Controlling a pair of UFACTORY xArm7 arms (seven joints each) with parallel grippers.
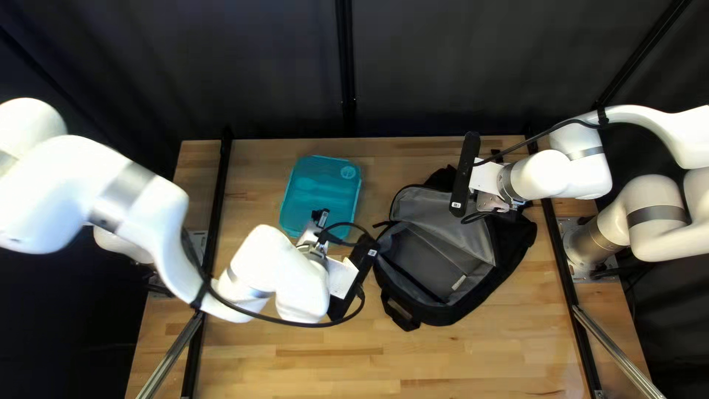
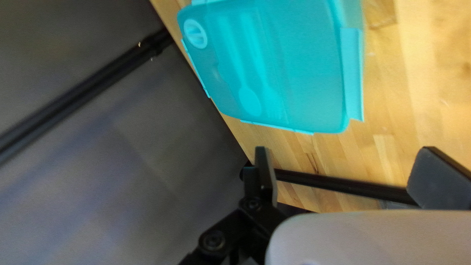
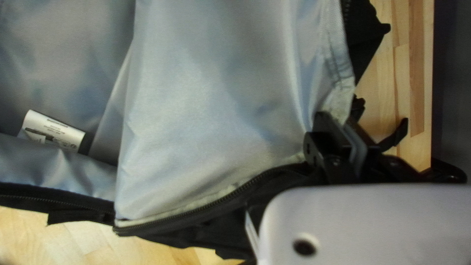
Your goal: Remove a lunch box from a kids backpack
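Lunch box [image 1: 319,193] lies on table [image 1: 295,369] outside backpack [image 1: 515,240]; our L gripper [image 2: 349,159] is spread, R gripper [image 3: 342,128] seems clenched on backpack's flap [image 3: 221,108], so lifting w/o release could drag it.

Glossy translucent teal plastic lunch box [image 1: 325,193] (smooth-lidded), matt grey cloth lining [image 1: 432,258], pale wood table [image 1: 295,369].

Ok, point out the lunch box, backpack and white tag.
Lunch box [image 2: 284,64]: left wrist view, on its top.
Backpack [image 1: 442,258]: top left view, on its grey lining.
White tag [image 3: 53,131]: right wrist view, printed face.
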